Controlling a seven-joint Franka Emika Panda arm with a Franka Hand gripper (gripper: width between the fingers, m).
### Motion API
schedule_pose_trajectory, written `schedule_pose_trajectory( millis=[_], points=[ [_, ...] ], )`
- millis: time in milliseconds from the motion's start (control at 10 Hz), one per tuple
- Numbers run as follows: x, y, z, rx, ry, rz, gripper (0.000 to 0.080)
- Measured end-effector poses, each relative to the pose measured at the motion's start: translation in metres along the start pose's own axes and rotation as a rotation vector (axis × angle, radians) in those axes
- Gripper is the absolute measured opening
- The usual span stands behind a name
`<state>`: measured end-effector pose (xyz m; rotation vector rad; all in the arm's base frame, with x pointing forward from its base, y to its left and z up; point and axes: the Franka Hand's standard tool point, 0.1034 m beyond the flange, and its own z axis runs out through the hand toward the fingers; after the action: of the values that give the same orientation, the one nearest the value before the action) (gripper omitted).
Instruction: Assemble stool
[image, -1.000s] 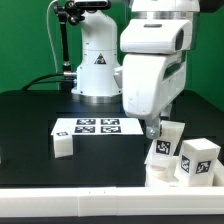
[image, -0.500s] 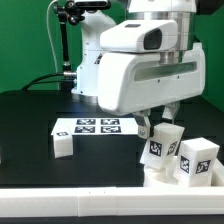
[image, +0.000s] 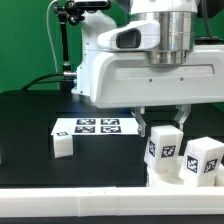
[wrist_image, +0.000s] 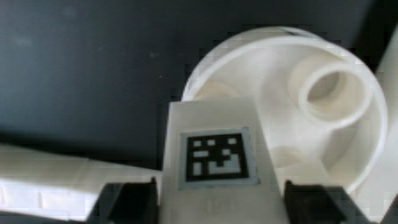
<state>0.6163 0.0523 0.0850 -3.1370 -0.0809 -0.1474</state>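
The hand (image: 163, 126) is gripping a leg block (image: 163, 147) by its flat sides, closed tightly on it, over the seat disc (wrist_image: 285, 70) at the exterior view's right. The block is seeming light, stiff, probably slippery plastic.

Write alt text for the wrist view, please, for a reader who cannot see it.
The gripper is shut on a white leg block that bears a black-and-white square tag. Beyond the block, the white round seat disc with its hole shows against the black table.
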Motion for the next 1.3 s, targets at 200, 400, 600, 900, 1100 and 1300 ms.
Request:
schedule_pose_trajectory(
  millis=[200,400,600,900,1100,1300],
  points=[
    [-0.0004,-0.0018,0.0004,-0.002,0.003,0.245,0.0340],
    [-0.0006,-0.0021,0.0007,-0.003,0.002,0.427,0.0341],
    [-0.0010,-0.0021,0.0009,-0.005,-0.001,0.580,0.0341],
    [-0.0018,-0.0036,0.0010,0.006,-0.015,0.766,0.0341],
    [-0.0019,-0.0042,0.0012,0.016,-0.020,0.893,0.0341],
    [-0.0020,-0.0063,0.0014,0.036,-0.031,1.103,0.0341]
  ],
)
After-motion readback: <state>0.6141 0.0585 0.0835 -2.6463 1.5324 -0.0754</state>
